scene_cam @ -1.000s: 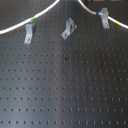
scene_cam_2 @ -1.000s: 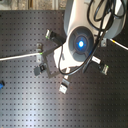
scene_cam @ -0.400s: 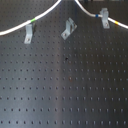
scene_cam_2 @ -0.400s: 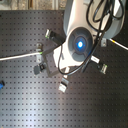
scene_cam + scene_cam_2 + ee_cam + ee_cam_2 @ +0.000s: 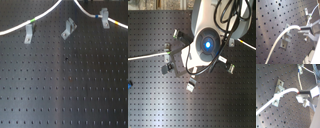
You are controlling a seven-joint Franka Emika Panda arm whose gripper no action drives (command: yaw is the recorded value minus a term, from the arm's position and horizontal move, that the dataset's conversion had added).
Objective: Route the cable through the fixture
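Observation:
The cable is a thin white cord. In the first exterior view it runs from the left edge past a green band, rises out of the top, then comes back down to the right clip. The fixture's middle clip has no cord in it there. In both wrist views my gripper is shut on the cable, which crosses in front of a metal clip. Whether the two touch I cannot tell. In the second exterior view the arm hides the gripper.
A black perforated board fills the scene. The left clip stands beside the cable's green band. Several more clips ring the arm in the second exterior view, and black hoses hang off the arm.

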